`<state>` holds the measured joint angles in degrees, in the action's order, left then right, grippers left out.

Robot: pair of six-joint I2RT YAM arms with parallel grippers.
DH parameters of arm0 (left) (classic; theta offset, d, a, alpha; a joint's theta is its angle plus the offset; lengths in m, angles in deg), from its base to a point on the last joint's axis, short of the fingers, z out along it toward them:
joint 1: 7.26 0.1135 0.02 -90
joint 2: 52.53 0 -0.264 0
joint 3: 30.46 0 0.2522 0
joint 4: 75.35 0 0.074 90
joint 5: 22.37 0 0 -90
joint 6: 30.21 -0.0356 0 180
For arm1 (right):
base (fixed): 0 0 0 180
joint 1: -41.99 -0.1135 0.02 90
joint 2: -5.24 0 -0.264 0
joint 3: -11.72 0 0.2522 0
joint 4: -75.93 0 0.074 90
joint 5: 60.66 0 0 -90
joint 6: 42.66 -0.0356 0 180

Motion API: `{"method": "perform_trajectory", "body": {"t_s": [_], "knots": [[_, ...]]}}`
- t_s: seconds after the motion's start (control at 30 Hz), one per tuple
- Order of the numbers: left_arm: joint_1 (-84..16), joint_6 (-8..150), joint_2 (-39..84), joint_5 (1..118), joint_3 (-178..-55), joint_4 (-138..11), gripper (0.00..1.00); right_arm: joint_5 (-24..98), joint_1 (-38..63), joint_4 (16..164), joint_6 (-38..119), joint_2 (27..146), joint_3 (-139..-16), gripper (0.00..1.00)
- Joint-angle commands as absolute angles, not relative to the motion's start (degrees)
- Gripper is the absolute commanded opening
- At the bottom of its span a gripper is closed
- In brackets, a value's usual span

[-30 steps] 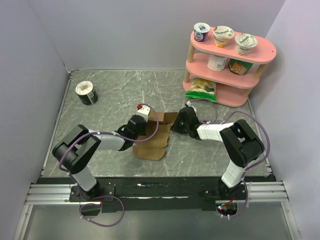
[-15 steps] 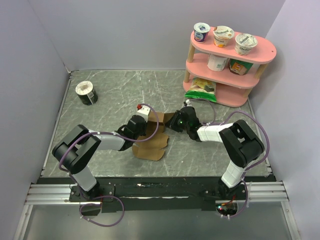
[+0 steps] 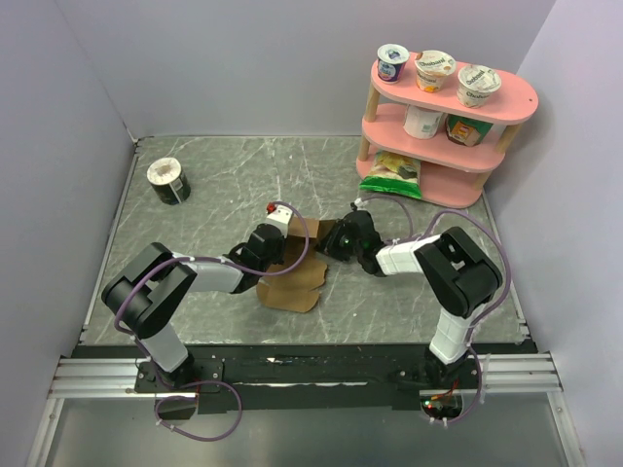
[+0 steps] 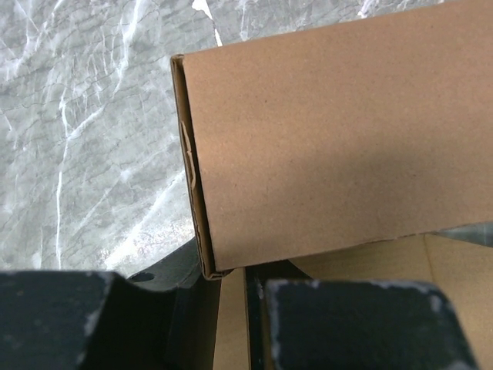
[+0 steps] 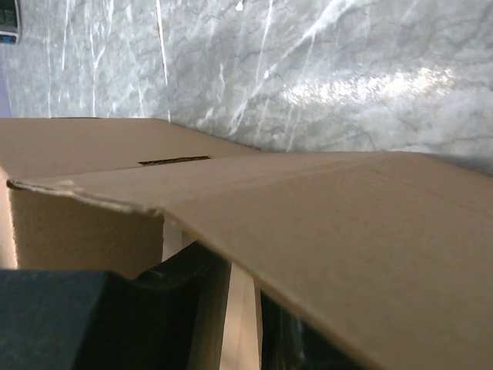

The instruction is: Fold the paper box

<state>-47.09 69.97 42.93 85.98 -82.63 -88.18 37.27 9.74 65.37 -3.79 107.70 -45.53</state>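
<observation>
The paper box [image 3: 298, 280] is a plain brown cardboard sheet, partly folded, lying mid-table between both arms. My left gripper [image 3: 276, 239] sits at its far left part, shut on a thin cardboard wall [image 4: 231, 324] that runs between its dark fingers; a folded panel [image 4: 331, 139] stands just ahead. My right gripper [image 3: 338, 239] is at the sheet's far right corner, shut on a cardboard strip [image 5: 243, 316], with a raised flap [image 5: 347, 247] leaning over its fingers. The folded middle of the box shows between both wrists in the top view.
A round black-and-white tub [image 3: 168, 180] stands at the far left of the table. A pink shelf [image 3: 440, 126] with yogurt cups and a snack bag [image 3: 393, 170] fills the far right corner. Walls close in on three sides.
My right gripper has moved left toward the left gripper, carrying its flap up and inward. The left arm has stayed put.
</observation>
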Motion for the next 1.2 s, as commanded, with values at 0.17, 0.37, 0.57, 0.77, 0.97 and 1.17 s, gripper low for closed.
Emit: {"method": "perform_trajectory", "body": {"t_s": [0.17, 0.37, 0.57, 0.77, 0.97, 1.17], "knots": [[-47.42, 70.69, 43.01, 84.77, -84.56, -88.39, 0.2, 38.75, 8.07, 62.0, -4.78, 110.01, -48.27, 0.24], [-47.51, 70.69, 43.01, 84.59, -84.56, -88.39, 0.2, 37.87, 7.19, 65.6, -3.37, 110.27, -50.47, 0.24], [-47.42, 70.69, 42.92, 84.68, -84.56, -88.31, 0.2, 40.15, 7.18, 62.53, -5.74, 112.56, -50.03, 0.24], [-47.42, 70.69, 42.83, 84.68, -84.47, -88.31, 0.2, 37.88, 7.01, 67.71, -5.22, 113.7, -51.26, 0.23], [-47.42, 70.78, 42.92, 84.59, -84.65, -88.04, 0.2, 33.57, 5.17, 76.84, -2.67, 113.88, -54.24, 0.22], [-47.42, 71.39, 43.53, 86.08, -85.43, -86.9, 0.19, 32.86, 4.46, 74.77, -3.63, 113.44, -52.24, 0.23]]}}
